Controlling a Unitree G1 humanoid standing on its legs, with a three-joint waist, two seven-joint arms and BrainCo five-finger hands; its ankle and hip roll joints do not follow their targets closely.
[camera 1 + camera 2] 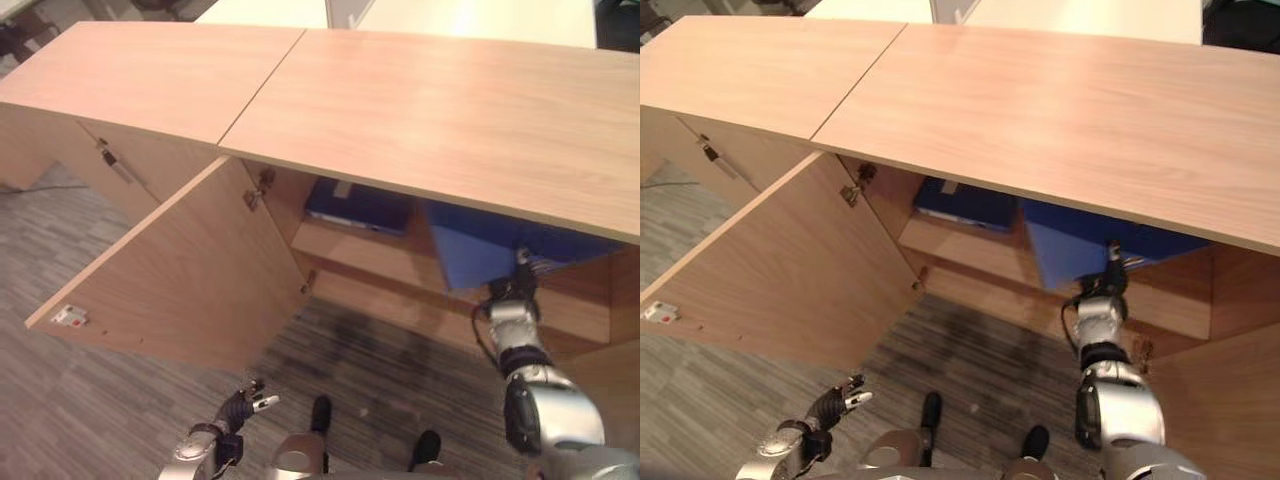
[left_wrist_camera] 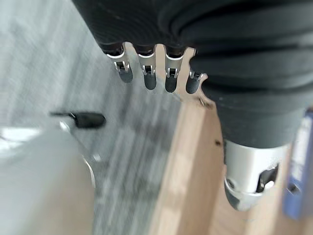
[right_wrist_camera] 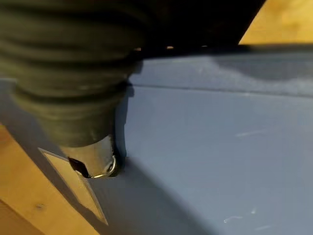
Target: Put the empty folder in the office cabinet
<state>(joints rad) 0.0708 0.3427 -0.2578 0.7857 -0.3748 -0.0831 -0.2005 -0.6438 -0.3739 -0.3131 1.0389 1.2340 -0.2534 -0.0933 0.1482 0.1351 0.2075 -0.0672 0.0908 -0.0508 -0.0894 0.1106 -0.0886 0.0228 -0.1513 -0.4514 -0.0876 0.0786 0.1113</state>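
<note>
The blue folder (image 1: 480,255) is already partly inside the open cabinet (image 1: 400,120), leaning over the shelf edge with the right hand (image 3: 93,161) against it, thumb on its cover, the other fingers hidden so I cannot tell their grip, leaving the final push and release, while the left hand (image 1: 240,405) hangs low, fingers loosely apart

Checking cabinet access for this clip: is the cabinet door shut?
No, the cabinet door is swung wide open, exposing the blue folder inside.

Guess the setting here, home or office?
Likely an office: a long wood-laminate cabinet with an open door, blue folders on its shelf, grey carpet-tile floor and pale desks behind.
</note>
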